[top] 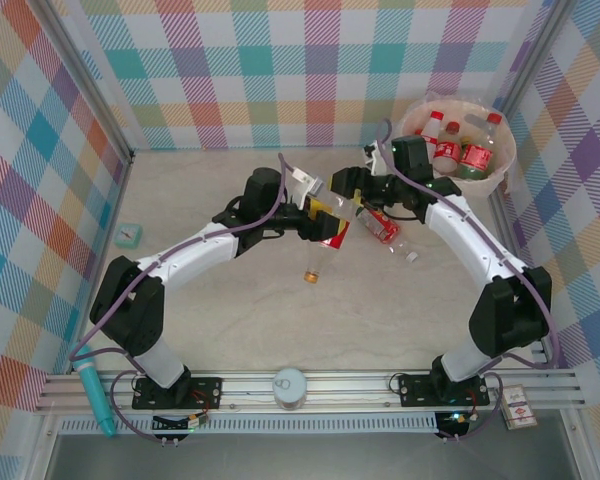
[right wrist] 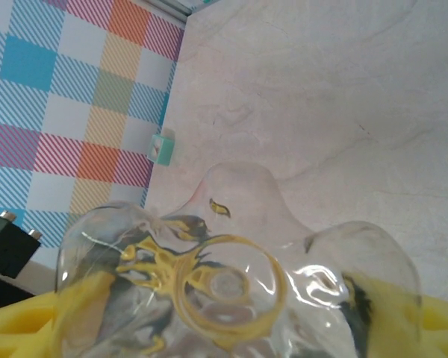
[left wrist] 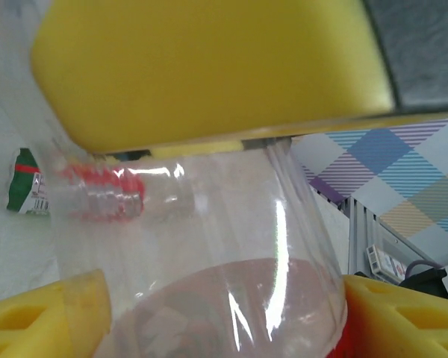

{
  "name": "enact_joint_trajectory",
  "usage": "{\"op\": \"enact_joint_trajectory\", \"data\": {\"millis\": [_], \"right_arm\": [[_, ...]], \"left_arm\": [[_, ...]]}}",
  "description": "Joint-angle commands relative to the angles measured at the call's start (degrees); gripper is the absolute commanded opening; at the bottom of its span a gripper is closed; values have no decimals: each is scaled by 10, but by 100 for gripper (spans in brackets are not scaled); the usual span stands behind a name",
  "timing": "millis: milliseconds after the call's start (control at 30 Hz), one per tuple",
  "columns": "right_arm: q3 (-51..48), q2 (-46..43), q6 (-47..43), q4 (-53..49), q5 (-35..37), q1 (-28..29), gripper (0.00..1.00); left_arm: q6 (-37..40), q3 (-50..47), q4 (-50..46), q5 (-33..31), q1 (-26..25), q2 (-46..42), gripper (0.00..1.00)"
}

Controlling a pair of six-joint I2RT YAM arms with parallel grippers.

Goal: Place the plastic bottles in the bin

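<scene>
Nearest, on the rail by the arm bases, lie a teal stick (top: 96,398) and a round white-grey can top (top: 290,385); neither belongs to the task.

At mid-table the two arms meet over one orange-capped bottle (top: 323,240), lifted off the table with its cap pointing toward the near edge. The left gripper (top: 315,222) has its yellow fingers closed on the clear body, as the left wrist view shows. The right gripper (top: 352,190) sits at the bottle's base. In the right wrist view its fingers stand on either side of that base and seem pressed against it. This looks like a hand-over from left to right.

Just right of them a red-labelled bottle (top: 385,228) lies on its side on the table, untouched.

In the far right corner stands the bin (top: 511,150), with three red-capped bottles (top: 477,152) already inside.

So the job appears partly done: three are binned and one is in the grippers with the carry to the bin not yet made. At least one more waits on the table.
</scene>
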Motion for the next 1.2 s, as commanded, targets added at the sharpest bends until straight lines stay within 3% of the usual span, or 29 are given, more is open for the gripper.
{"op": "enact_joint_trajectory", "data": {"millis": [0,100,300,333,433,567,733,933,1167], "right_arm": [[33,-28,-10,-16,23,-2,63],[68,-44,-33,-56,62,-3,60],[222,-77,-114,-157,247,-39,58],[250,-81,-119,-166,305,-47,58],[306,-95,-146,-151,424,-68,57],[327,-113,-148,-96,500,-118,56],[309,-116,-165,-16,520,-173,56],[325,-53,-245,8,498,-174,56],[297,-13,-239,2,454,-175,56]], "left_arm": [[-1,-4,24,4,-6,-33,88],[10,-6,4,-3,-1,-46,100],[61,-34,-121,-82,11,-126,100],[61,-44,-135,-100,11,-139,100],[55,-70,-160,-135,11,-165,100],[41,-97,-156,-143,11,-179,100],[41,-106,-149,-149,12,-175,100],[38,-104,-141,-142,12,-155,100],[36,-110,-144,-150,13,-151,100]]}}
